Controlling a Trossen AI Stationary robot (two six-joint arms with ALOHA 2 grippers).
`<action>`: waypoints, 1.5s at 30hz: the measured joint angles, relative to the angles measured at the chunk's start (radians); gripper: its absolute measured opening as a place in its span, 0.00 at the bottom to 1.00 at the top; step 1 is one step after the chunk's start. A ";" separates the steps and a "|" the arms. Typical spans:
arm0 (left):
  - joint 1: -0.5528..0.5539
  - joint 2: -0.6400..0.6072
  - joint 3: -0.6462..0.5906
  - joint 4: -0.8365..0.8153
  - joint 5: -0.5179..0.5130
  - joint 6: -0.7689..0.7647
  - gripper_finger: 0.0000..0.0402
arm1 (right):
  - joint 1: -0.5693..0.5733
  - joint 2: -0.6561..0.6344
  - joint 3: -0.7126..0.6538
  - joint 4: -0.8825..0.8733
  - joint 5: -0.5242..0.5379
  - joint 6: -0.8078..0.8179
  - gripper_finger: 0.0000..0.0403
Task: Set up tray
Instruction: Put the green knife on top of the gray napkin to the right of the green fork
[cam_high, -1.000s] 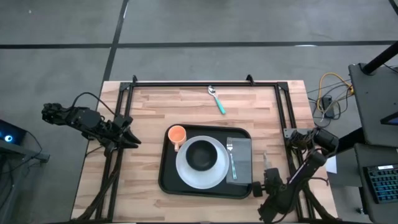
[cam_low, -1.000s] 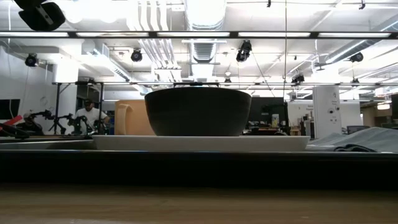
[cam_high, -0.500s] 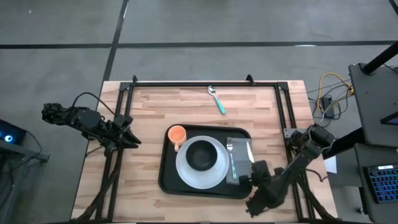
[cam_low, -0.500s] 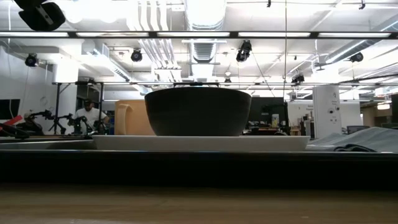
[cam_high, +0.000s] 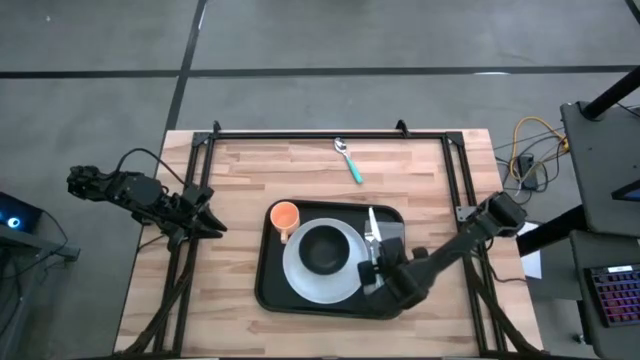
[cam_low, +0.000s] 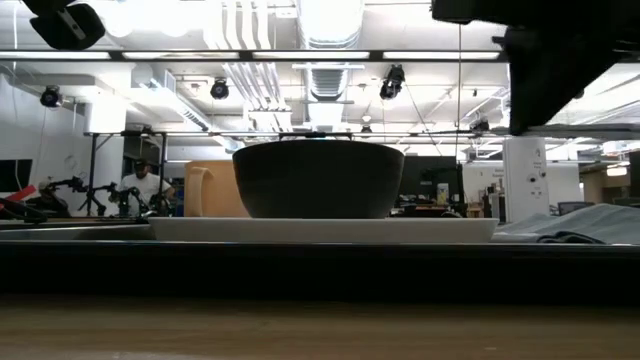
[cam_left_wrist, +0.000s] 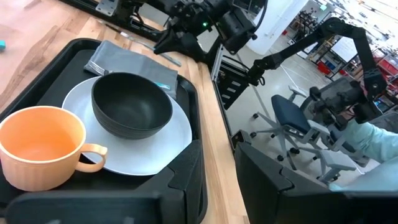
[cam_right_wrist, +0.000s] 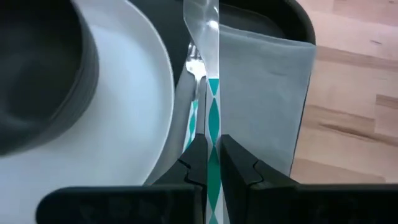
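Note:
The black tray (cam_high: 268, 285) lies mid-table. It bears a white plate (cam_high: 300, 280) with a black bowl (cam_high: 322, 250), an orange cup (cam_high: 285, 215) and a grey napkin (cam_high: 392, 235). A fork (cam_right_wrist: 194, 65) lies on the napkin beside the plate. My right gripper (cam_high: 374, 262) hovers over the napkin, shut on a knife (cam_high: 372, 225). In the right wrist view the gripper (cam_right_wrist: 211, 146) has the knife above the fork. My left gripper (cam_high: 207, 224) waits at the table's left edge, open. A teal-handled spoon (cam_high: 348, 160) rests on the wood beyond the tray. My right gripper pinches the knife by its teal-and-white patterned handle (cam_right_wrist: 212, 118) between the two fingers (cam_right_wrist: 239, 165). The fingers lie along the handle, slanting down from the near side. The silver blade (cam_right_wrist: 202, 22) sticks out ahead toward the far edge, over the fork and the napkin's plate-side edge.
Black frame rails (cam_high: 455, 170) run along the table's left, far and right sides. Bare wood (cam_high: 260, 165) lies between the tray and the far rail. Beyond the table in the left wrist view stand other arms, chairs and a person's sleeve (cam_left_wrist: 373, 140).
My right gripper has moved from off the tray's near right corner toward the table's left and far side, ending over the napkin on the tray. It has carried the knife along, blade still pointing to the far edge. The arm has come into the low view's top right.

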 joint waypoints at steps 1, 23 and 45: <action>0.000 0.000 0.000 0.000 0.000 0.000 0.20 | -0.007 0.000 -0.002 0.000 0.001 0.012 0.03; 0.000 0.000 0.000 0.000 0.000 0.000 0.20 | -0.038 0.003 -0.284 0.313 -0.037 0.107 0.03; -0.001 0.000 0.000 0.000 0.000 0.000 0.20 | -0.046 0.002 -0.314 0.374 -0.043 0.084 0.03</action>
